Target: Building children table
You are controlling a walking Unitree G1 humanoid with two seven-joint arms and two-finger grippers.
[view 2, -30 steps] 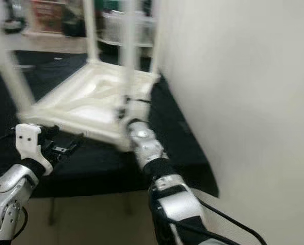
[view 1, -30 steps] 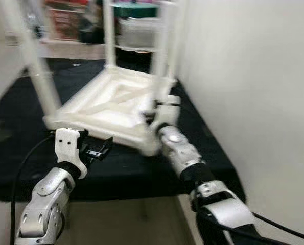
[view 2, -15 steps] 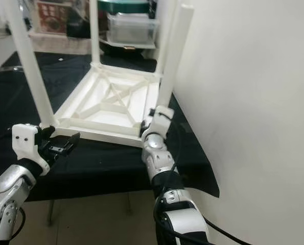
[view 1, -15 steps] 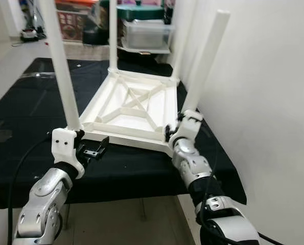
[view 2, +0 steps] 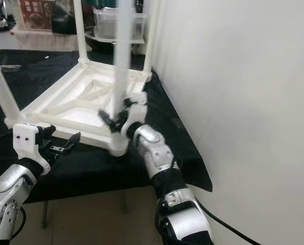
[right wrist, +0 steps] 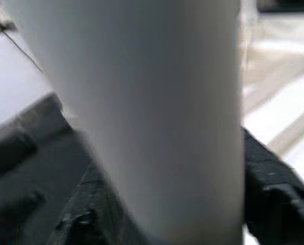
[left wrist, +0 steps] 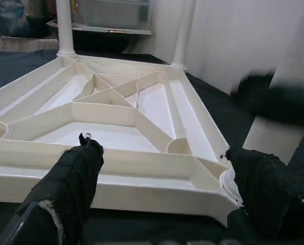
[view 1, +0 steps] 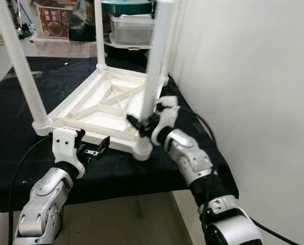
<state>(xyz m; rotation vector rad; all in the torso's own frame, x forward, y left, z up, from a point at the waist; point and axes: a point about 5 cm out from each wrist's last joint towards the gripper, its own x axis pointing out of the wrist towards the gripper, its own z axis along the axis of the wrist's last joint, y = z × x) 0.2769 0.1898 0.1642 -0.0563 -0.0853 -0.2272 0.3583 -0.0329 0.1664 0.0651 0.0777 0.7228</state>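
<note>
Left eye view: upside-down table top sits mid-frame on the black cloth. My right gripper clamps the near-right leg low; left gripper hangs open. Feels like stiff, light, slick plastic, so gripping near the socket looks smartest.

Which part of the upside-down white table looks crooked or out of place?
None: the leg in the right gripper stands upright, like the legs at the other corners. Its foot sits in the near corner socket. The left gripper hovers open by the tabletop edge.
</note>
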